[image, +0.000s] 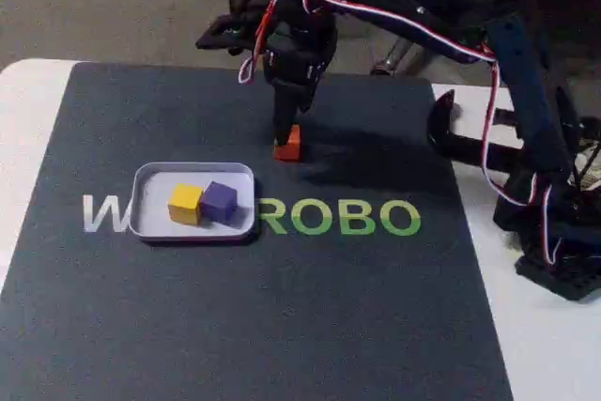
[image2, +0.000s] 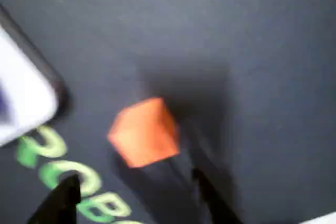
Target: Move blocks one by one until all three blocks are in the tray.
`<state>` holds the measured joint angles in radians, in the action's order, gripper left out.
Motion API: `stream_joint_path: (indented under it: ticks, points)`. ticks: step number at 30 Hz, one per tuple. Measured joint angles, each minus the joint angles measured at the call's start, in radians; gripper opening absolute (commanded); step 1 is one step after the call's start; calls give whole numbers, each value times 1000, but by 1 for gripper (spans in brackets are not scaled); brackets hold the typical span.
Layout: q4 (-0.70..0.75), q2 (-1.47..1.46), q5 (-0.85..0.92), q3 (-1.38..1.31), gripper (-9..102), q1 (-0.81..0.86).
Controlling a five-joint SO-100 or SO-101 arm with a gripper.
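Note:
An orange block [image: 288, 143] sits on the dark mat just behind the tray's right end. My gripper [image: 284, 131] points straight down onto it. In the blurred wrist view the orange block [image2: 144, 132] lies between the spread fingers of the gripper [image2: 135, 178], so the gripper is open. The pale tray [image: 150, 180] lies left of centre and holds a yellow block [image: 186, 203] and a purple block [image: 219, 201] side by side. A corner of the tray [image2: 23, 103] shows at the wrist view's left edge.
The dark mat [image: 282, 307] carries green "ROBO" lettering [image: 340, 218] to the right of the tray. The arm's base and cables [image: 554, 232] stand on the white table at the right. Floor lies beyond the table's far edge.

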<state>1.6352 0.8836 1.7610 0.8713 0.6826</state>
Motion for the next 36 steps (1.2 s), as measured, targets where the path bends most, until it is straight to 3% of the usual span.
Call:
stream_joint_path:
  ticks: [18, 26, 36]
  points:
    - [-6, -140, 196, -117, 23, 15]
    - [-6, -206, 207, -179, 15, -5]
    - [41, -334, 175, -368, -6, -21]
